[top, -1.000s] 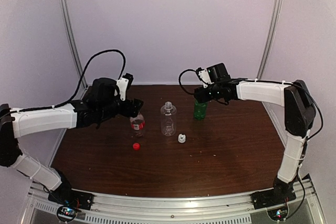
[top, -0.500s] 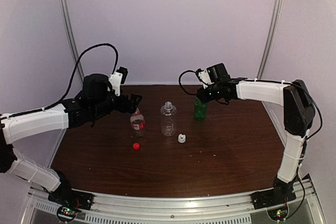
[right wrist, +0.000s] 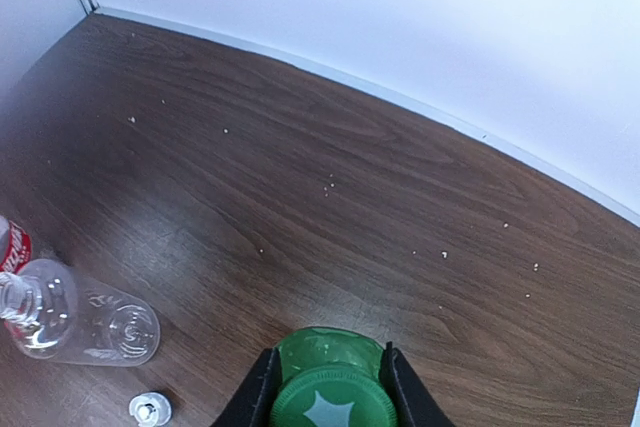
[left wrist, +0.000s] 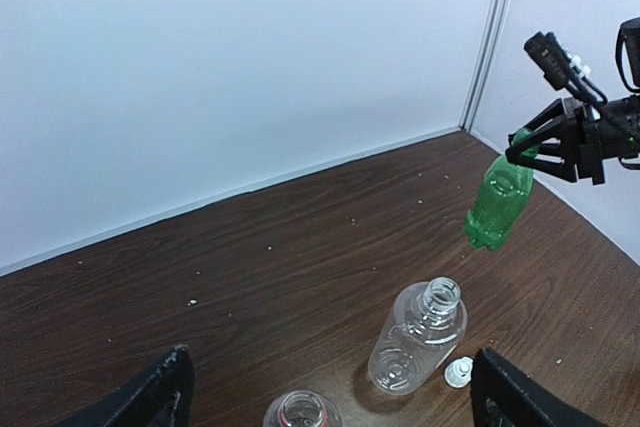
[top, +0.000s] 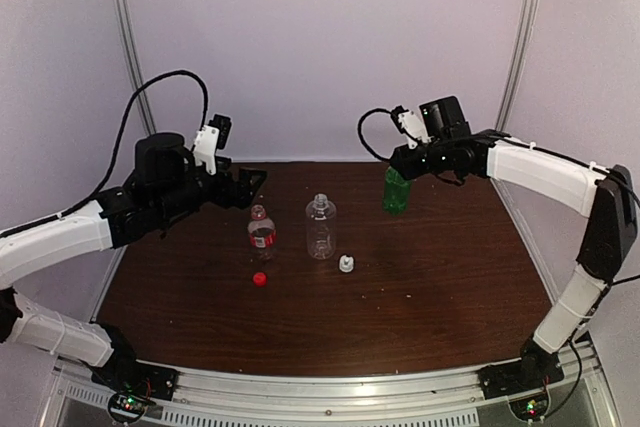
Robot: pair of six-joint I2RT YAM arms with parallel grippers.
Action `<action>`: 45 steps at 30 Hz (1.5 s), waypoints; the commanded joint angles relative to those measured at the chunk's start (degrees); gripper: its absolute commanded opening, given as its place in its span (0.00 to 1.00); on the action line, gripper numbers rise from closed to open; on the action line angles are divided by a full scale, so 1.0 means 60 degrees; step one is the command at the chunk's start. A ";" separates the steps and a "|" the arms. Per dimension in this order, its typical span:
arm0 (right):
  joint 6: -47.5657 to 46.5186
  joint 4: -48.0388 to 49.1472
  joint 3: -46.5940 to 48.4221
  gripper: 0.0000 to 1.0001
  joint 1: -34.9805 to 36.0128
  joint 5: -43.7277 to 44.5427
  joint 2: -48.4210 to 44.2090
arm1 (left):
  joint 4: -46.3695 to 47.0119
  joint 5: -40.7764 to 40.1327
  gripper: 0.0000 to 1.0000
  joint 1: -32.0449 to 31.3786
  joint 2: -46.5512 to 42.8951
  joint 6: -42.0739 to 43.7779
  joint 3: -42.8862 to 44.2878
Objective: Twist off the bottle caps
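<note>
Right of the clear bottle point(top: 320, 229), right gripper point(right wrist: 328, 387) clamped on green cap point(right wrist: 328, 410); left of it, left gripper point(top: 255, 188) spread wide.

Dark wood table point(top: 420, 307), plain white walls point(top: 320, 47) w/ metal rails point(top: 130, 47).

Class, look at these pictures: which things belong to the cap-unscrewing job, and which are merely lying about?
Belonging to the job:
- green bottle, its green cap gripped by the right claw
- red-label bottle and red cap
- clear bottle and white cap
- left claw, open

Just there:
- table
- pale specks on it
- black cables
- white wall
</note>
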 commanded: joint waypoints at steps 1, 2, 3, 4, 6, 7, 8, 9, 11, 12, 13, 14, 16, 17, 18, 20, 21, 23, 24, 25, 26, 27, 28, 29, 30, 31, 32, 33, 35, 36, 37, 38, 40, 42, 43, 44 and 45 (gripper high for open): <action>-0.0397 -0.0619 -0.0270 0.15 -0.0042 -0.0489 -0.1179 | 0.0552 0.0832 0.98 0.0072 -0.0290 -0.0161 -0.0025; -0.0456 -0.0699 -0.0318 0.15 -0.0035 -0.0724 -0.1385 | 0.0663 0.1014 0.98 0.0076 -0.0323 -0.0158 -0.0019; -0.0520 -0.0808 -0.0352 0.15 -0.0034 -0.1068 -0.1607 | 0.0758 0.1365 0.98 0.0074 -0.0349 -0.0154 -0.0007; -0.0605 -0.0878 -0.0374 0.14 -0.0034 -0.1545 -0.1809 | 0.0852 0.1731 0.98 0.0077 -0.0358 -0.0135 0.0016; -0.0768 -0.0987 -0.0414 0.14 -0.0027 -0.2773 -0.2225 | 0.1025 0.2433 0.98 0.0069 -0.0313 -0.0129 0.0099; -0.0867 -0.1000 -0.0433 0.14 -0.0002 -0.3456 -0.2411 | 0.1140 0.2833 0.98 0.0073 -0.0264 -0.0124 0.0130; -0.0925 -0.0990 -0.0452 0.14 0.0027 -0.4142 -0.2607 | 0.1251 0.3251 0.98 0.0069 -0.0194 -0.0126 0.0173; -0.0942 -0.0956 -0.0469 0.14 0.0082 -0.4687 -0.2765 | 0.1380 0.3699 0.98 0.0069 -0.0123 -0.0152 0.0203; -0.0974 -0.0848 -0.0450 0.13 0.0220 -0.5674 -0.3018 | 0.1727 0.4710 0.98 0.0069 0.0062 -0.0303 0.0236; -0.0973 -0.0766 -0.0425 0.12 0.0296 -0.6082 -0.3107 | 0.1912 0.5092 0.98 0.0062 0.0157 -0.0432 0.0252; -0.0964 -0.0670 -0.0403 0.12 0.0377 -0.6486 -0.3163 | 0.2095 0.5425 0.98 0.0048 0.0247 -0.0540 0.0259; -0.0939 -0.0574 -0.0397 0.12 0.0507 -0.6898 -0.3201 | 0.2288 0.5789 0.98 0.0010 0.0330 -0.0628 0.0267; -0.0911 -0.0386 -0.0323 0.12 0.0723 -0.7338 -0.3201 | 0.2635 0.6254 0.98 -0.0120 0.0457 -0.0714 0.0286; -0.0892 -0.0291 -0.0295 0.12 0.0835 -0.7505 -0.3167 | 0.2755 0.6438 0.98 -0.0227 0.0521 -0.0698 0.0309; -0.0857 -0.0154 -0.0279 0.12 0.0955 -0.7656 -0.3086 | 0.2841 0.6577 0.98 -0.0376 0.0595 -0.0659 0.0363; -0.0800 0.0083 -0.0195 0.12 0.1212 -0.8031 -0.2908 | 0.2848 0.6760 0.98 -0.0669 0.0733 -0.0443 0.0478; -0.0768 0.0169 -0.0131 0.12 0.1339 -0.8178 -0.2792 | 0.2755 0.6756 0.98 -0.0814 0.0810 -0.0250 0.0544; -0.0698 0.0290 0.0040 0.12 0.1634 -0.8369 -0.2543 | 0.2359 0.6595 0.98 -0.1137 0.0914 0.0220 0.0734; -0.0675 0.0339 0.0140 0.12 0.1773 -0.8449 -0.2420 | 0.2125 0.6541 0.98 -0.1290 0.0988 0.0465 0.0852; -0.0658 0.0364 0.0250 0.12 0.1900 -0.8481 -0.2304 | 0.1871 0.6549 0.98 -0.1432 0.1056 0.0691 0.0959; -0.0643 0.0403 0.0336 0.12 0.2024 -0.8524 -0.2194 | 0.1650 0.6550 0.98 -0.1547 0.1130 0.0899 0.1065; -0.0628 0.0445 0.0448 0.12 0.2111 -0.8591 -0.2093 | 0.1483 0.6554 0.98 -0.1655 0.1209 0.1059 0.1154; -0.0602 0.0500 0.0526 0.12 0.2179 -0.8689 -0.2001 | 0.1345 0.6538 0.98 -0.1727 0.1292 0.1168 0.1223; -0.0553 0.0569 0.0585 0.12 0.2235 -0.8790 -0.1918 | 0.1257 0.6530 0.98 -0.1776 0.1365 0.1224 0.1270; -0.0505 0.0651 0.0647 0.12 0.2282 -0.8899 -0.1862 | 0.1202 0.6543 0.98 -0.1797 0.1436 0.1229 0.1296; -0.0417 0.0789 0.0655 0.12 0.2314 -0.9010 -0.1819 | 0.1184 0.6560 0.98 -0.1805 0.1504 0.1230 0.1300; -0.0320 0.0945 0.0656 0.12 0.2330 -0.9135 -0.1791 | 0.1185 0.6584 0.98 -0.1826 0.1545 0.1236 0.1280; -0.0227 0.1119 0.0638 0.11 0.2331 -0.9259 -0.1768 | 0.1167 0.6615 0.98 -0.1841 0.1602 0.1255 0.1272; -0.0071 0.1335 0.0644 0.11 0.2339 -0.9434 -0.1726 | 0.1104 0.6680 0.98 -0.1875 0.1684 0.1294 0.1284; 0.0046 0.1393 0.0649 0.11 0.2339 -0.9454 -0.1717 | 0.1075 0.6689 0.98 -0.1879 0.1714 0.1289 0.1278; 0.0064 0.1400 0.0663 0.11 0.2337 -0.9438 -0.1716 | 0.1060 0.6687 0.96 -0.1879 0.1724 0.1289 0.1274; 0.0046 0.1382 0.0661 0.11 0.2335 -0.9406 -0.1723 | 0.1034 0.6699 0.95 -0.1877 0.1723 0.1300 0.1271; -0.0011 0.1352 0.0668 0.11 0.2339 -0.9354 -0.1742 | 0.1024 0.6730 0.89 -0.1879 0.1710 0.1338 0.1258; -0.0009 0.1329 0.0652 0.11 0.2338 -0.9358 -0.1715 | 0.0994 0.6740 0.80 -0.1879 0.1706 0.1372 0.1282; -0.0042 0.1310 0.0658 0.11 0.2330 -0.9331 -0.1701 | 0.0986 0.6748 0.75 -0.1879 0.1706 0.1396 0.1298; -0.0068 0.1298 0.0644 0.11 0.2338 -0.9287 -0.1700 | 0.0972 0.6749 0.71 -0.1879 0.1717 0.1416 0.1311; -0.0076 0.1275 0.0648 0.12 0.2339 -0.9218 -0.1686 | 0.0939 0.6725 0.67 -0.1879 0.1728 0.1427 0.1333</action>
